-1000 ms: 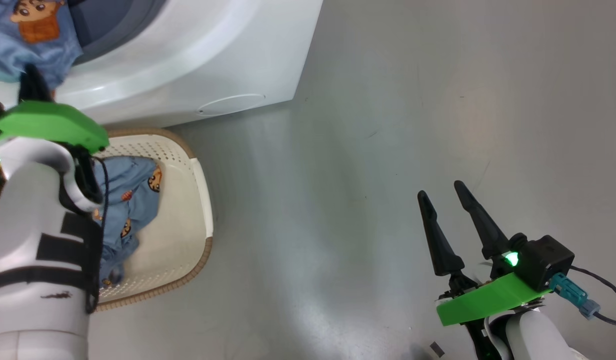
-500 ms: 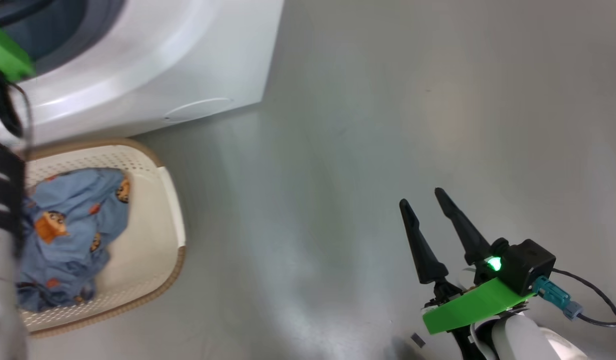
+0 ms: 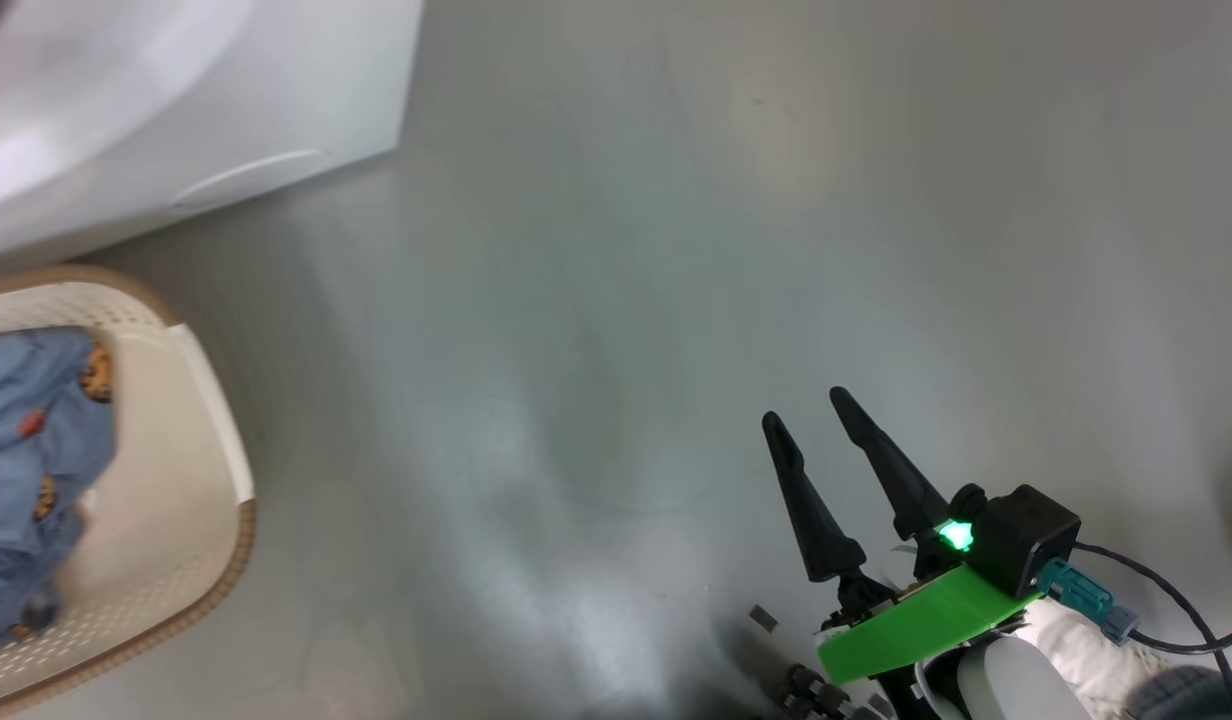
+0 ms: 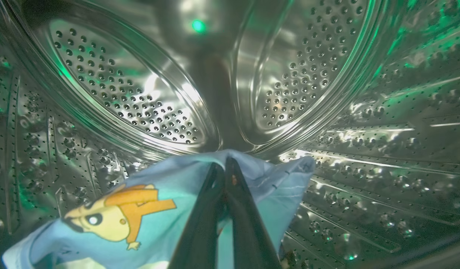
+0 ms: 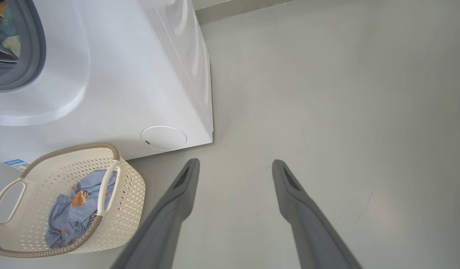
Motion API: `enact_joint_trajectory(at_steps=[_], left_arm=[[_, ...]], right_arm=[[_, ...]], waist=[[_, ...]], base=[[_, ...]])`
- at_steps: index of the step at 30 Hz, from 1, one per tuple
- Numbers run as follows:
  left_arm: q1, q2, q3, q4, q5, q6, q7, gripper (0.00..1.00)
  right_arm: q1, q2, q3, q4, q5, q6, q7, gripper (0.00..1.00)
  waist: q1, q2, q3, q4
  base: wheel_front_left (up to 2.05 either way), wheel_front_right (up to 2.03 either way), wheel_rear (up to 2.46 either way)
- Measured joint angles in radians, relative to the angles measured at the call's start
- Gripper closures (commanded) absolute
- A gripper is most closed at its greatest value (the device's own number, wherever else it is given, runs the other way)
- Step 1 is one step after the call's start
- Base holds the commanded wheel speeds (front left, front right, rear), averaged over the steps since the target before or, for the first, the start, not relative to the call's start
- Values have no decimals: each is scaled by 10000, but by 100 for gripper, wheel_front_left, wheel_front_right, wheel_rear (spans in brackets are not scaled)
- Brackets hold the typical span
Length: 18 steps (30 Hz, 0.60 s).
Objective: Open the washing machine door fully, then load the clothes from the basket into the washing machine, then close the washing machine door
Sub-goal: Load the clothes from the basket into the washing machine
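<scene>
Inside the perforated steel drum [image 4: 121,93] of the washing machine [image 3: 176,90], my left gripper [image 4: 224,162] is shut on a pale blue garment [image 4: 148,216] with a yellow-and-orange cartoon print. A second light blue garment [image 5: 71,209] with small orange prints lies in the cream basket [image 5: 133,183]. That basket [image 3: 241,530] stands on the floor in front of the machine [image 5: 121,74]. My right gripper [image 3: 804,408] hangs open over bare floor to the right, fingers apart [image 5: 236,162] and holding nothing. The washing machine door is out of view.
The grey rubber seal [image 5: 36,48] rings the machine's opening. A round cover [image 5: 163,138] and a blue label [image 5: 14,163] sit low on its front. Grey floor [image 3: 626,250] stretches to the right. A dark cable [image 3: 1176,620] trails from my right wrist.
The head camera has swung right, so machine and basket sit further left in its view. My left arm, earlier at the opening with the garment, has left that view. The right gripper stays open.
</scene>
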Motion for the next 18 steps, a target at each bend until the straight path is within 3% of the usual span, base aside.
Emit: enact_joint_trajectory(at_steps=[4,9,11,13,14,15,18], left_arm=[[-553,393,-201,458,314,125,54,100],[-831,719,-765,1193,813,174,913,100],[-855,740,-823,1394,855,178,1267,82],[-876,767,-848,1563,849,173,1730,55],[-889,775,-813,1607,821,174,1856,31],[-899,784,-821,1632,811,198,1879,0],[-902,738,-803,1651,748,349,1887,0]], right_arm=[[9,17,151,-44,221,0,0,0],[23,31,222,-58,366,0,0,0],[37,31,226,-56,368,0,0,0],[91,36,236,-48,368,0,0,0],[136,40,236,-46,368,0,0,0],[163,42,232,-36,368,0,0,0],[163,48,127,-38,368,0,0,0]], waist=[[0,0,267,-309],[0,0,414,-600],[0,0,394,-634],[0,0,323,-636],[0,0,288,-633],[0,0,257,-627],[0,0,208,-550]], base=[[0,0,0],[0,0,0],[0,0,0],[0,0,0],[0,0,0],[0,0,0],[0,0,0]])
